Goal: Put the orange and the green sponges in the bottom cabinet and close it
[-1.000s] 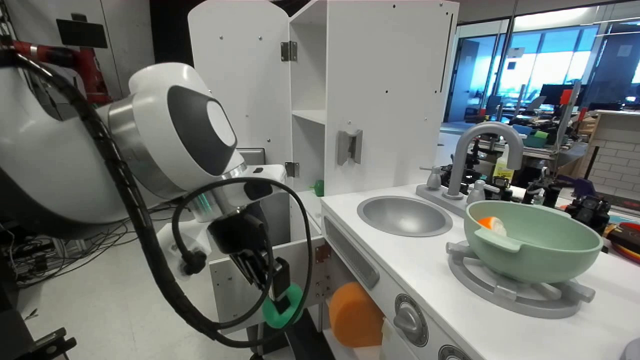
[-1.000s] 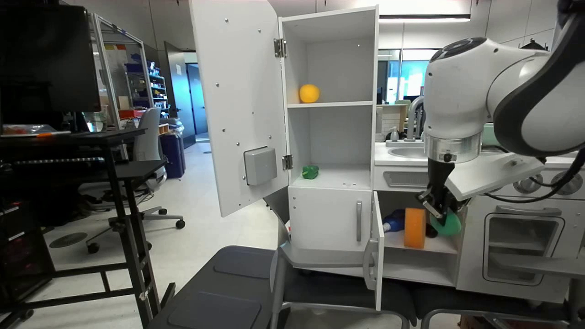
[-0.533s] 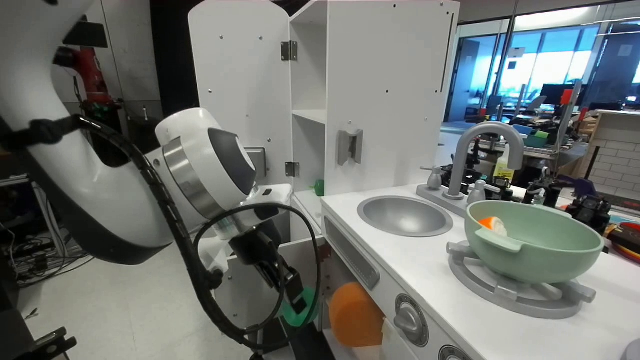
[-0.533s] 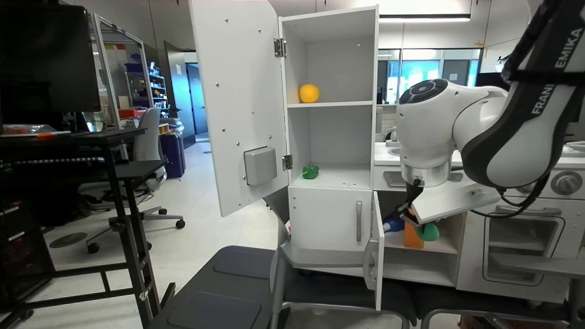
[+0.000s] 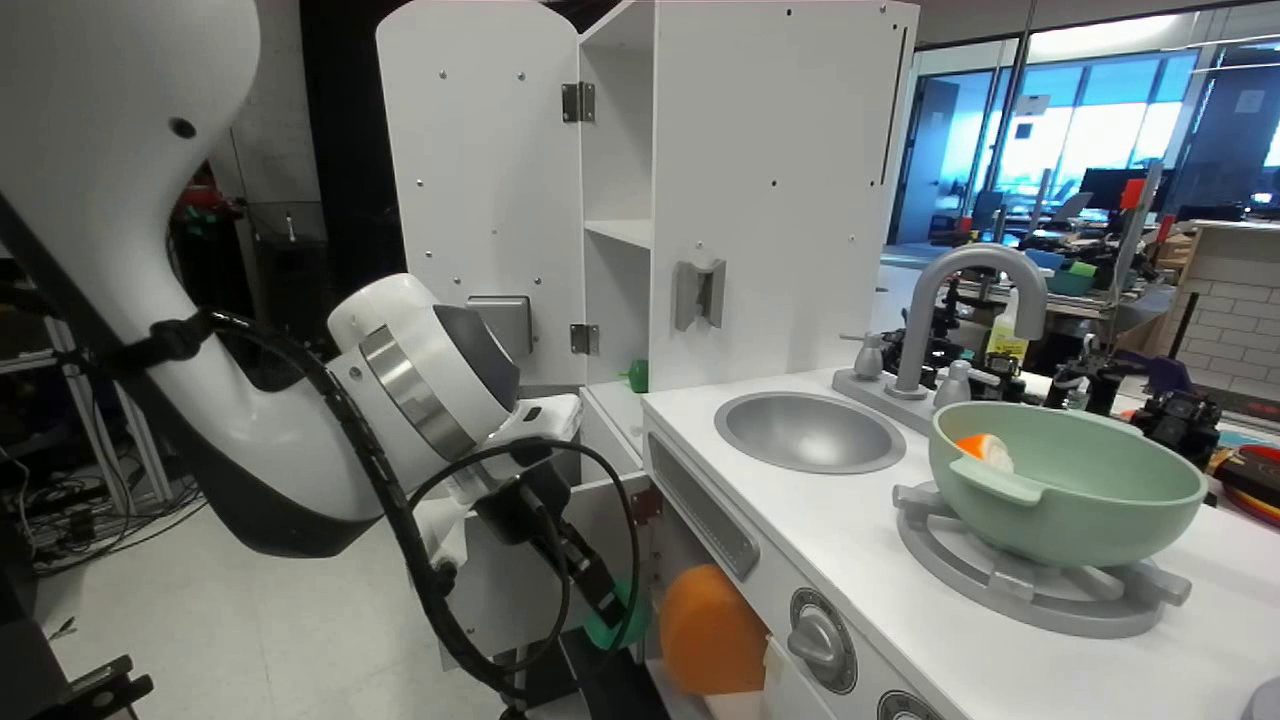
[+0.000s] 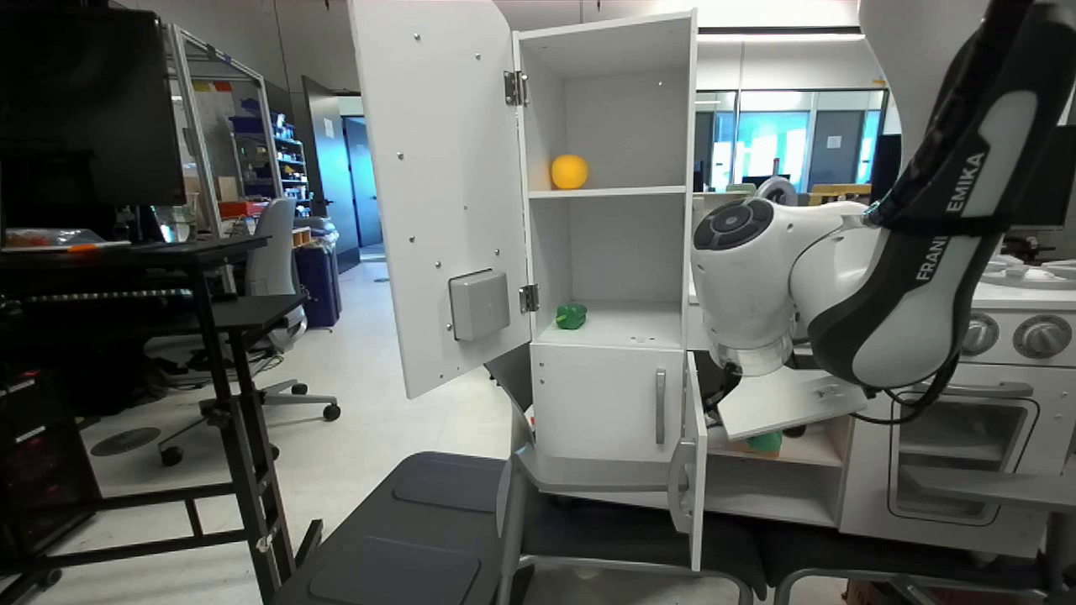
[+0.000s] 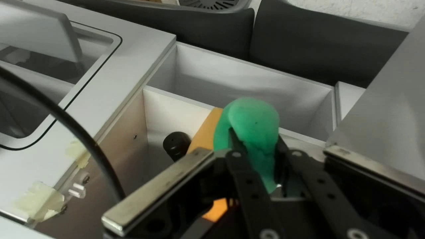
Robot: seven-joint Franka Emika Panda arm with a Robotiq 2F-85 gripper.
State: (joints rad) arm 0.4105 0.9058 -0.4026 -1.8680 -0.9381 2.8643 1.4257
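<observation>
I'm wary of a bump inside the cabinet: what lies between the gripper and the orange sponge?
The green sponge, held by the gripper in the wrist view, lies between that gripper and the orange sponge in an exterior view.

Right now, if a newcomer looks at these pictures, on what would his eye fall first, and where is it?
Probably the bright green sponge, clamped in the gripper at the open bottom cabinet. Next, I think, come the large orange sponge inside that cabinet and, higher up, the round yellow object on the upper shelf of the tall cabinet. The wide pale green bowl on the stove ring might also draw the eye.
</observation>
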